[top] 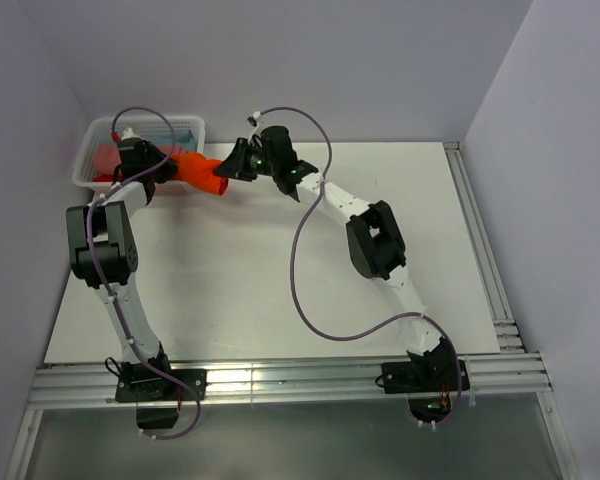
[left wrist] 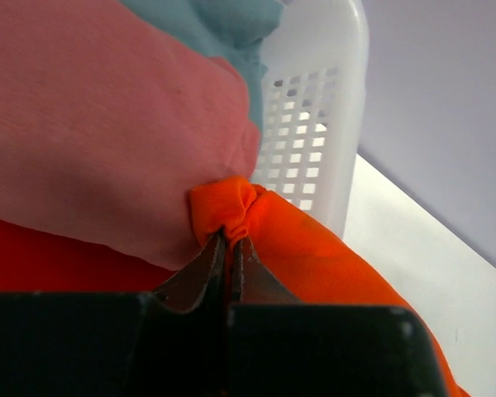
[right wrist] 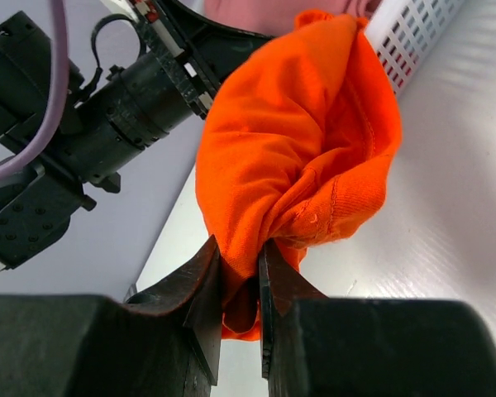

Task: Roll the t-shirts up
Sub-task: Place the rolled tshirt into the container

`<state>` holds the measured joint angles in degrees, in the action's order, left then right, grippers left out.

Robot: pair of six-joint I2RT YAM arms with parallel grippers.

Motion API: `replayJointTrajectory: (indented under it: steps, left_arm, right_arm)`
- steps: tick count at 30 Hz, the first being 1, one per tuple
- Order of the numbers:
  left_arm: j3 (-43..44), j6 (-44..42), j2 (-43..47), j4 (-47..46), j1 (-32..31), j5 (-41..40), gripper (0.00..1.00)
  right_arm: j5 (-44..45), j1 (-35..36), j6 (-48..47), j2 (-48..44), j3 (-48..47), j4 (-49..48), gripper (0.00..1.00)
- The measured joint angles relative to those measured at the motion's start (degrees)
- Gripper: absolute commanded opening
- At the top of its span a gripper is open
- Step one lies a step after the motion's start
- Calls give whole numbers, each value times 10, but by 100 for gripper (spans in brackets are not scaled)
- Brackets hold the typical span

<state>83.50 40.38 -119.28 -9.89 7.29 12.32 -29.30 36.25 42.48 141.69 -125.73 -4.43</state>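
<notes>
inside the white basket (top: 193,122) a salmon-pink roll (left wrist: 91,124) and a light blue roll (left wrist: 223,25) lie packed, and by the basket's right wall the left gripper (left wrist: 229,244) is clenched on a pinch of the orange t-shirt (top: 198,172), a rolled bundle reaching out just right of the basket. further right of the basket the right gripper (right wrist: 240,256) grasps the bundle's other end. to land it well, the 2 pinches should travel together over the rim, keeping the roll taut enough not to unwind — letting go only once it rests beside the others.
</notes>
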Motion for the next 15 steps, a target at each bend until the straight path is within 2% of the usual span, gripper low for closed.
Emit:
replayJointTrajectory:
  steps: [8, 15]
  left_arm:
    - [-65, 9, 39, -38, -34, 1, 0]
    - [-105, 15, 79, -2, -123, 2, 0]
  right_arm:
    - [-2, -10, 4, -66, 78, 3, 0]
    - [-9, -49, 8, -183, 163, 37, 0]
